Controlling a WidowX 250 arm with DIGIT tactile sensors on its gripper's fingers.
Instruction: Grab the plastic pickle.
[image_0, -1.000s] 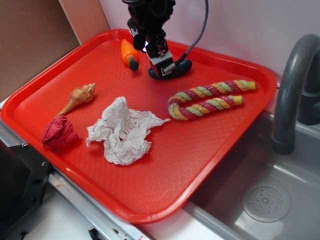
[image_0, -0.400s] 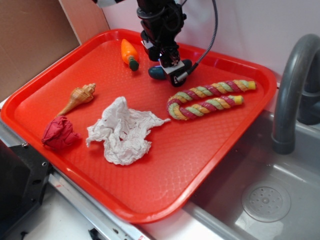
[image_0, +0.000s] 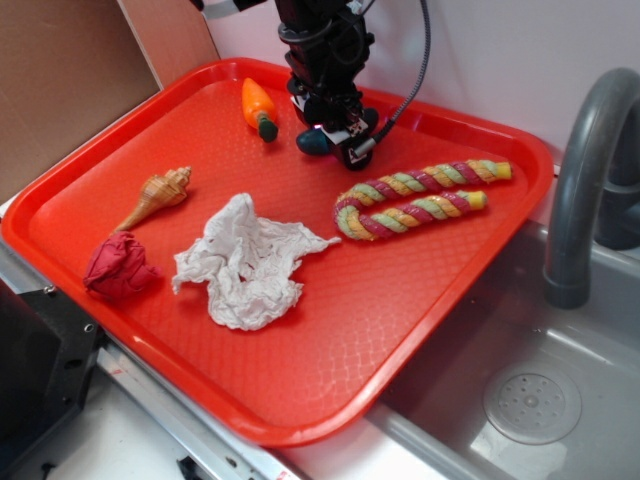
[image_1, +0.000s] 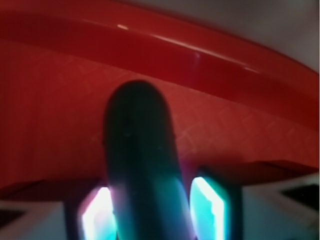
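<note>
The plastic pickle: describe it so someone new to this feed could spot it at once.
Find the red tray and go to its far edge, under the gripper. The plastic pickle lies there between the fingers, right of the orange carrot toy. It is the only smooth, dark green, sausage-shaped piece.

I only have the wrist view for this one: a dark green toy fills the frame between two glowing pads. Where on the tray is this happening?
Observer: At the far edge of the red tray; the claw is low over the plastic pickle.
Operator: Anything close enough to get bumped?
Observer: An orange carrot toy lies to the pickle's left, apart from it.
Operator: And on the other side?
Observer: A twisted multicolour rope lies just in front of the claw, nearer the sink.
</note>
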